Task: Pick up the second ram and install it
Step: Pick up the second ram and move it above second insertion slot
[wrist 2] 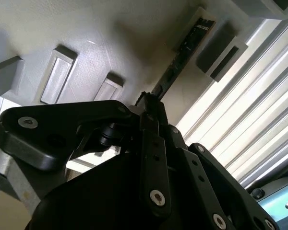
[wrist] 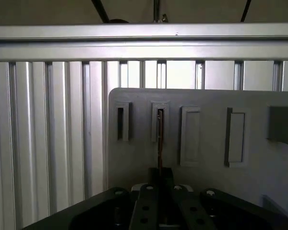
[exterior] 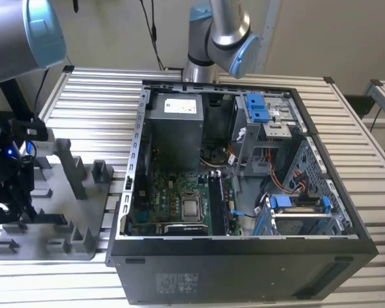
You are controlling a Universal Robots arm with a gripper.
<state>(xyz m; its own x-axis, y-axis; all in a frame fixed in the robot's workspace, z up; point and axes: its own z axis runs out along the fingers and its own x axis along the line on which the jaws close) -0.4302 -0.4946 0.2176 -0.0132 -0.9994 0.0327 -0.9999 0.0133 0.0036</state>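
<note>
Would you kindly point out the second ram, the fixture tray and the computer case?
second ram (wrist 2: 185, 52), second wrist view, middle of its board.
fixture tray (exterior: 45, 255), exterior view, front rim.
computer case (exterior: 244, 276), exterior view, dark side panel.

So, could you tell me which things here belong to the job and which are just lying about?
Job: second ram, pincer closed on it, grey fixture tray, open computer case.
Lying about: power supply, blue drive caddies, slatted table.

The desk (exterior: 96, 102) is pale silver with long ribbed stripes, the tray (exterior: 38, 253) plain grey. The claw (wrist 2: 151, 98) is black, the second ram (wrist 2: 185, 48) dark, and the black case (exterior: 244, 273) holds a green board (exterior: 173, 202) and blue clips (exterior: 256, 106).
</note>
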